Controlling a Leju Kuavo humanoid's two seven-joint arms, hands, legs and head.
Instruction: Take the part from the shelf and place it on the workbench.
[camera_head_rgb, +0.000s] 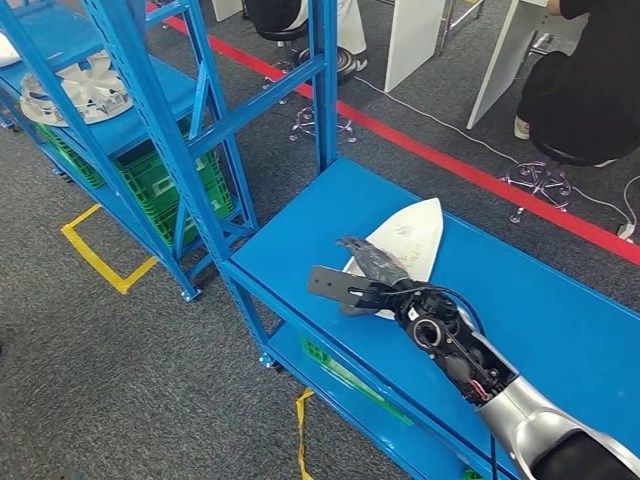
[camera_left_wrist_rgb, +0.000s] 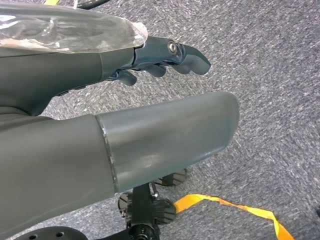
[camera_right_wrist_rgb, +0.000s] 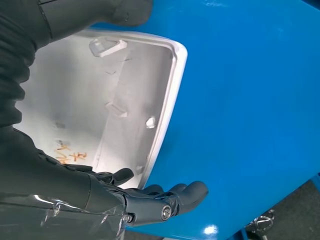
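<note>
The blue shelf (camera_head_rgb: 543, 320) carries the white part (camera_head_rgb: 411, 240), which lies flat on its top with its tip at the back edge, hollow side up as the right wrist view shows. The right arm reaches forward over the shelf, and the right hand (camera_head_rgb: 370, 275) hovers at the near end of the part with fingers extended, grasping nothing. The left hand (camera_left_wrist_rgb: 162, 57) hangs over the grey carpet (camera_left_wrist_rgb: 271, 75), fingers loosely curled and empty.
</note>
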